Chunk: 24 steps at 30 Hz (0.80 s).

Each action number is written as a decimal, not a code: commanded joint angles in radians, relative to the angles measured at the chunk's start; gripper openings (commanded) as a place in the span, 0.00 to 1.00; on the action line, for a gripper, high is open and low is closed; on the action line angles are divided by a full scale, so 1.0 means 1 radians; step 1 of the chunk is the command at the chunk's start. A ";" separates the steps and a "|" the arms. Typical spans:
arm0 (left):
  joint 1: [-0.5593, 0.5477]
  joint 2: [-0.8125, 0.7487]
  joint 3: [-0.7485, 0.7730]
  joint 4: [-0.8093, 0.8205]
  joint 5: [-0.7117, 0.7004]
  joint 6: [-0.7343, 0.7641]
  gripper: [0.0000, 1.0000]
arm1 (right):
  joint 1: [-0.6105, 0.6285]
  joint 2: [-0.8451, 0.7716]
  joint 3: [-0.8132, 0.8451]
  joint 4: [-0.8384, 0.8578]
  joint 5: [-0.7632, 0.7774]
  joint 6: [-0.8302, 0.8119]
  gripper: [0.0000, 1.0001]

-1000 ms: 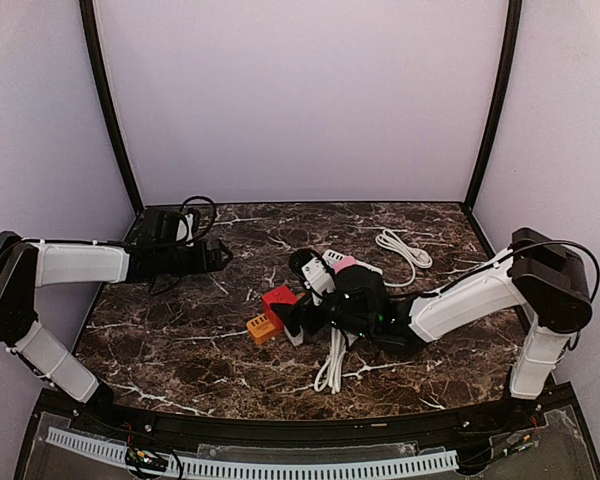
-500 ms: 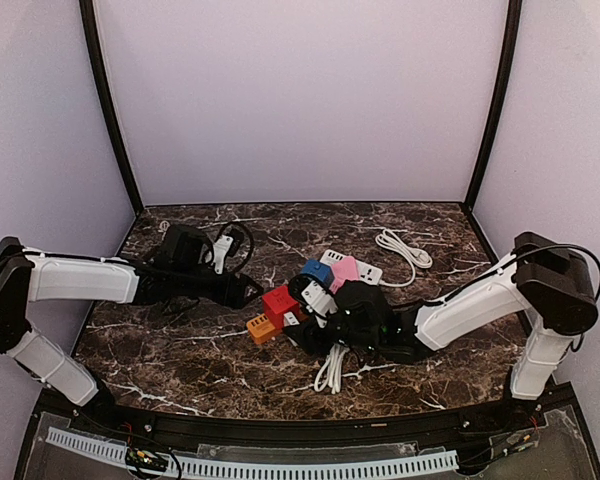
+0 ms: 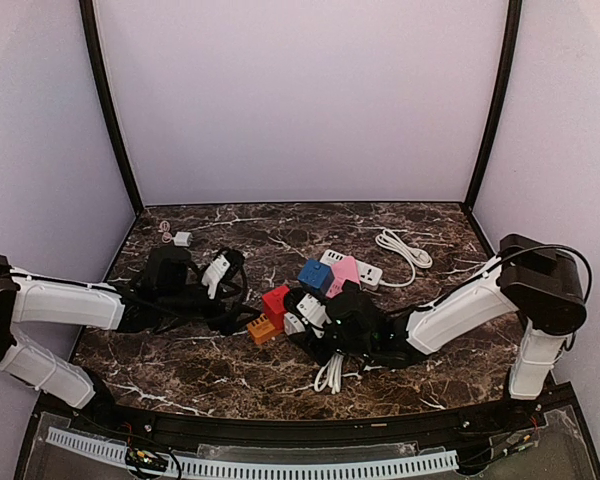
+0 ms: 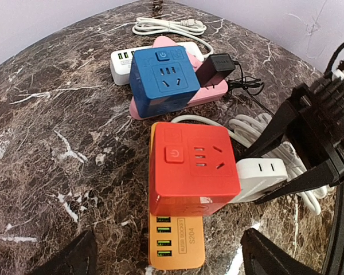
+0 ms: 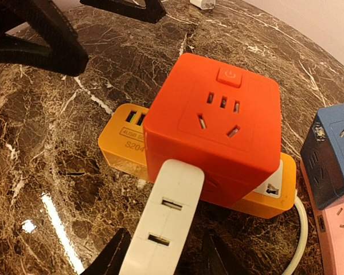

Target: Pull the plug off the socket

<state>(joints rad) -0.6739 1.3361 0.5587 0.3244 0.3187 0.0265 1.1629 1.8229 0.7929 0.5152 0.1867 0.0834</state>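
- Locate flat white plastic plug (image 5: 160, 229) seated in side face of red cube-shaped plastic socket (image 5: 218, 126), itself stacked on orange plastic USB strip (image 5: 123, 143) on dark marble worktop (image 5: 34, 172).
- Log right gripper (image 5: 166, 260) at plug side of red socket: partway open, straddling plug, gap visible on one side, nothing clamped yet.
- Log left gripper (image 4: 172, 260) near red socket, at the strip's USB-port end: wide open, empty, not touching.
- Judged step: pinch plug, brace socket, then pull.
- Pinch plug close to red socket rather than out by the cord, for less bending and slip.
- Clamp left gripper on red socket body before any pull; otherwise expect the cube to drag along, likely off the orange strip.
- Pull straight out from the socket face, along the pins; no twisting.
- Keep clear of blue cube-shaped socket (image 4: 163, 71) just behind red socket.
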 commanded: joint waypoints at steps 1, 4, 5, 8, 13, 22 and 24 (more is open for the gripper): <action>-0.010 0.012 -0.039 0.139 0.027 0.132 0.88 | 0.010 0.025 0.031 0.005 0.023 -0.007 0.39; -0.023 0.064 -0.015 0.144 0.034 0.170 0.88 | 0.010 0.028 0.038 0.002 0.024 -0.011 0.35; -0.027 0.095 0.001 0.145 0.033 0.187 0.88 | 0.010 0.026 0.039 0.003 0.026 -0.012 0.33; -0.052 0.158 0.029 0.149 0.030 0.213 0.89 | 0.011 0.023 0.040 -0.003 0.030 -0.015 0.30; -0.071 0.208 0.049 0.203 0.024 0.222 0.90 | 0.011 0.015 0.036 -0.003 0.036 -0.014 0.23; -0.082 0.276 0.099 0.255 0.025 0.191 0.84 | 0.011 0.017 0.036 -0.012 0.045 -0.009 0.12; -0.083 0.280 0.099 0.263 0.013 0.184 0.81 | 0.012 0.018 0.035 -0.016 0.051 -0.004 0.08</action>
<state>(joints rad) -0.7498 1.6020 0.6376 0.5533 0.3370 0.2237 1.1652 1.8385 0.8135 0.5053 0.2214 0.0723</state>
